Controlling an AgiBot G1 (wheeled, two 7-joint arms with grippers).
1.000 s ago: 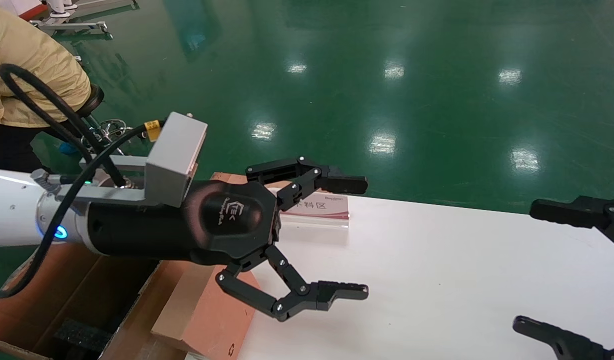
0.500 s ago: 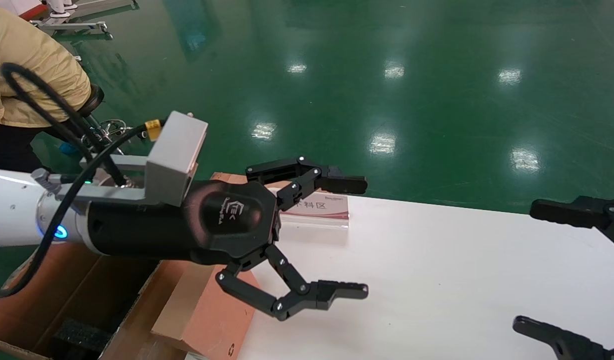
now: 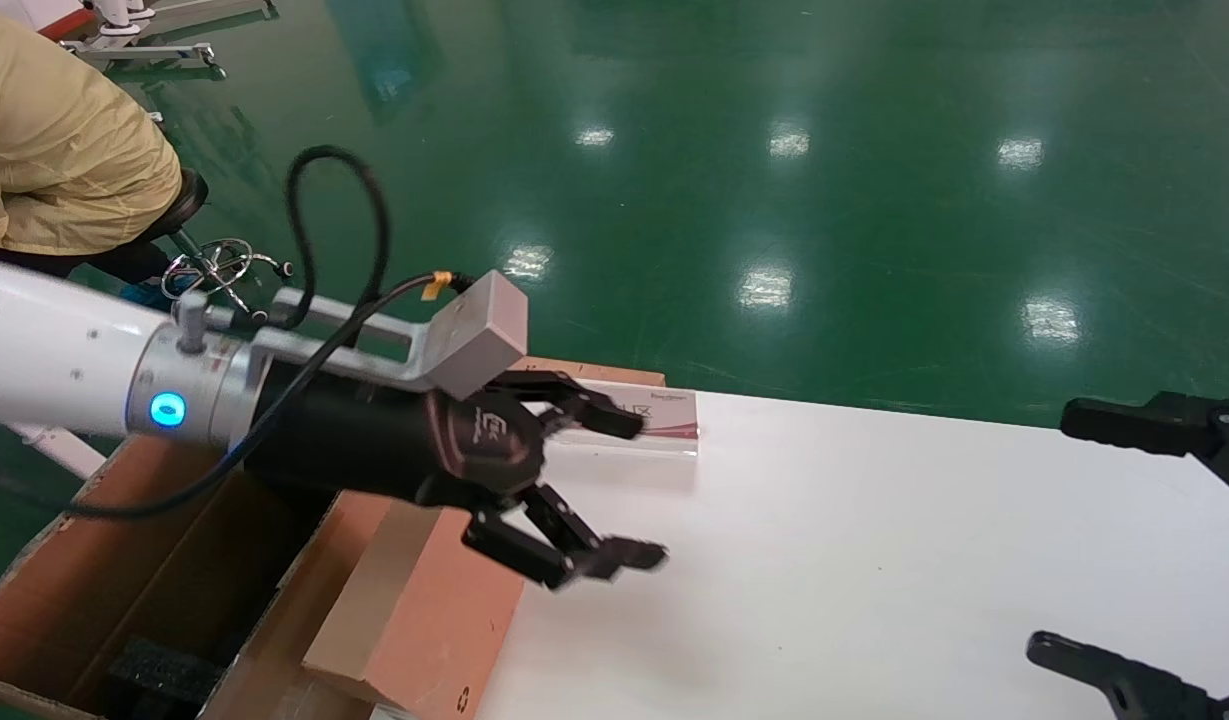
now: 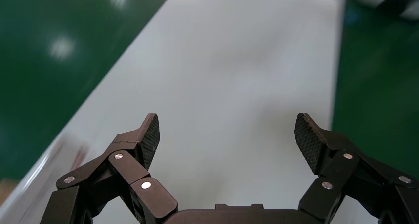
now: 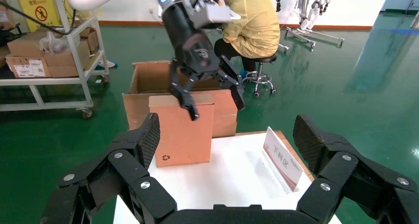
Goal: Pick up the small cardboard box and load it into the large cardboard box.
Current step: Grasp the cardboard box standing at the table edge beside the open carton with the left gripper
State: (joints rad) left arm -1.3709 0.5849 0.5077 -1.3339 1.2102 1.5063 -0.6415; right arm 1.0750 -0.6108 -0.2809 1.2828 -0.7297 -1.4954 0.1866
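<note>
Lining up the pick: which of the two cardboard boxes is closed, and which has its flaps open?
The small reddish-brown cardboard box standing at the white table's edge is closed. The large brown cardboard box behind it is open. The left gripper hovers open above them.

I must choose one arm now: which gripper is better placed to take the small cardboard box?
Left. The left gripper is open right beside the small cardboard box; the right gripper is far across the white table.

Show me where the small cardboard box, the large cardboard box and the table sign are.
small cardboard box point(image 5: 182, 130), right wrist view, middle of its front face
large cardboard box point(image 5: 150, 76), right wrist view, inner back wall
table sign point(image 5: 281, 158), right wrist view, centre of its printed face
</note>
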